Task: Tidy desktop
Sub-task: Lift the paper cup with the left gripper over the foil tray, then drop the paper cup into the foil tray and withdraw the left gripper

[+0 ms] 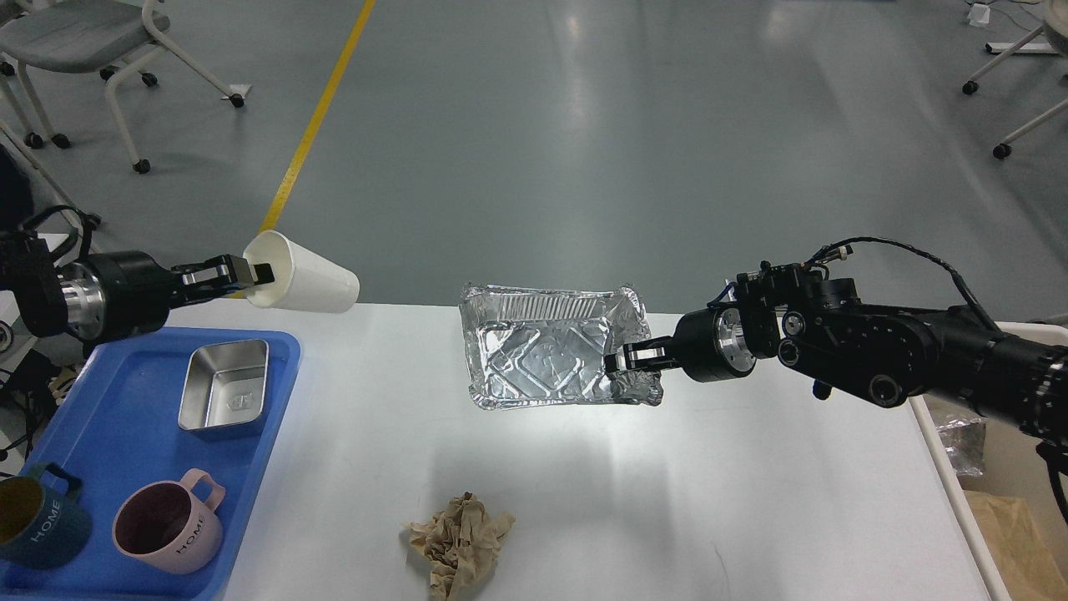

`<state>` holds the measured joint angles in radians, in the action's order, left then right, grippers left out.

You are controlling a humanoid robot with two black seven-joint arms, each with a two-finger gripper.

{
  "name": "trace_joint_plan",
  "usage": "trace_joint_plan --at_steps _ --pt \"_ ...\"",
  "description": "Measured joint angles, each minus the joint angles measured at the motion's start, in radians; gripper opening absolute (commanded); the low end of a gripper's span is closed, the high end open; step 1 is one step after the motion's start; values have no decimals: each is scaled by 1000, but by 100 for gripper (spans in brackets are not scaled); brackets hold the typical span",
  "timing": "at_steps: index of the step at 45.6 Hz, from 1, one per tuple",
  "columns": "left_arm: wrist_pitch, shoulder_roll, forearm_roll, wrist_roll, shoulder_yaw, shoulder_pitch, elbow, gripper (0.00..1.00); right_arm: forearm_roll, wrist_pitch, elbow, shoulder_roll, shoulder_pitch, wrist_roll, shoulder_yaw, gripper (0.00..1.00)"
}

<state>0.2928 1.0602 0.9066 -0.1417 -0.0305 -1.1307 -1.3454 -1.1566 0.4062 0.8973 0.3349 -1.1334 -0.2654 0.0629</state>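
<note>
A tray is set on the desktop's left, with two mugs and a tin in it; crumpled paper is placed centre-front.

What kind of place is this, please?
Probably a lab or an office-like test room, not a home: a grey floor with a yellow line, wheeled chairs, and a white desktop laid out with a blue tray for the tidying.

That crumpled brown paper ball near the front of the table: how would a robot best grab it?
Probably straight from above, fingers closing across the middle of the crumpled brown paper. It lies loose on the desktop, with no handle, and its folds should squash to fit.
</note>
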Motion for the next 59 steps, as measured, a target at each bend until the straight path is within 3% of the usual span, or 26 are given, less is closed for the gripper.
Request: trace_joint_plan --at_steps 8,17,32,44,47,52,59 --pt "20 -25 -22 4 -8 -112 -7 2 0 0 -7 -12 0 0 1 0" --pt "14 -146 -64 10 -2 -184 -18 4 7 2 -8 -13 -2 0 1 0" --pt "-13 -351 -65 18 84 -189 -16 5 18 3 -24 -29 -9 0 2 0" --pt "-27 -423 -60 18 110 -181 2 6 20 3 -25 -30 -18 0 17 0" --pt "-30 -437 -60 18 119 -177 14 15 20 3 -25 -30 -19 0 18 0" --pt "-39 -458 -62 27 131 -170 27 61 20 3 -23 -30 -19 0 18 0" --pt "-50 -472 -63 58 133 -158 34 86 21 2 -23 -27 -19 0 18 0"
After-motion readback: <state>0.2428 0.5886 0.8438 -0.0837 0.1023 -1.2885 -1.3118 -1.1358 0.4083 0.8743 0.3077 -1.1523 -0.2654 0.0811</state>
